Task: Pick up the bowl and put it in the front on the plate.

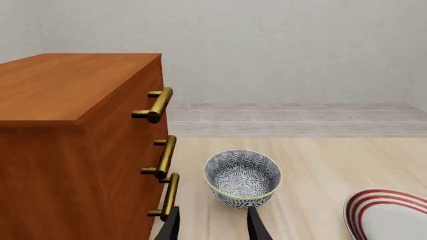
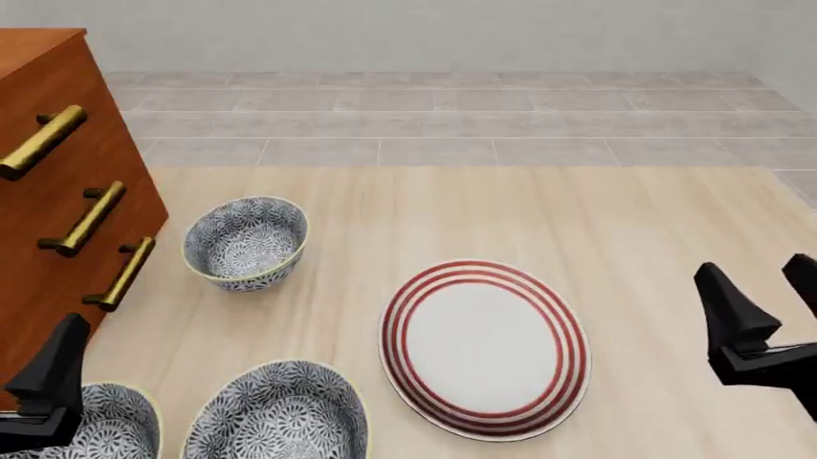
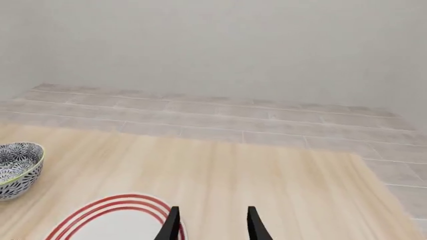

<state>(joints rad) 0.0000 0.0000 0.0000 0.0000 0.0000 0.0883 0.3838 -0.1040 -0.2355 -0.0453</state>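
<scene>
Wooden drawer cabinet, brass handles; grey tiled floor; pale wall.

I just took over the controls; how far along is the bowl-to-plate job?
Nothing looks done: the plate is bare and all three patterned bowls sit on the table. In hand: nothing; the left gripper is open, facing the far bowl, and the right gripper is open by the plate. Left: grasp, lift, place.

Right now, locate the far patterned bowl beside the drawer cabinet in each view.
Front view: the far bowl stands at left, just right of the cabinet's lowest handle, beyond the plate.
Left wrist view: centred low, ahead of the left gripper.
Right wrist view: partly cut off at the picture edge.
Shared landmark: the red-ringed plate.
</scene>
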